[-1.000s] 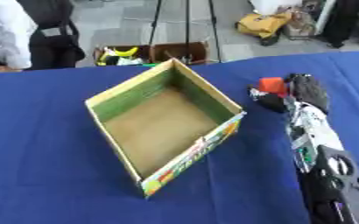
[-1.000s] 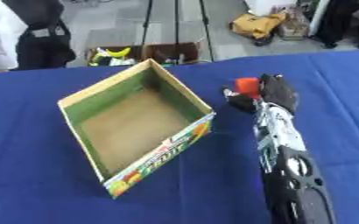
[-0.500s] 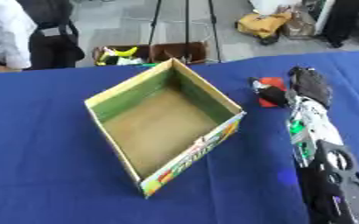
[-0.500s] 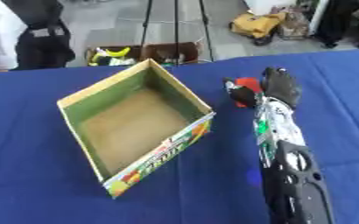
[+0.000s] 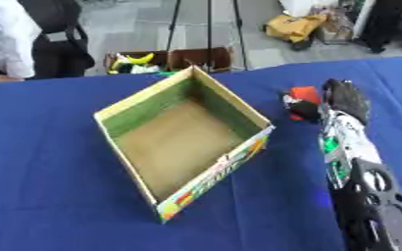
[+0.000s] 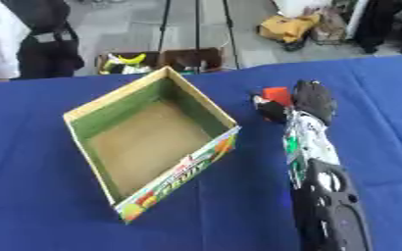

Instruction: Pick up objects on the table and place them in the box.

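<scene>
The right hand (image 6: 312, 100) curls around a red object (image 6: 276, 95) — the box (image 6: 200, 104) lies just to its left.

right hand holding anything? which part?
The right hand is curled round a small red object from its right side. Which part it grips cannot be told. It sits right of the box.

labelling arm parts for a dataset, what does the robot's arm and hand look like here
Only the right arm shows. Its right hand is black and rounded. The forearm behind it is white or silver with dark patches and green spots. Nearer the camera comes a black casing with round cut-outs.
</scene>
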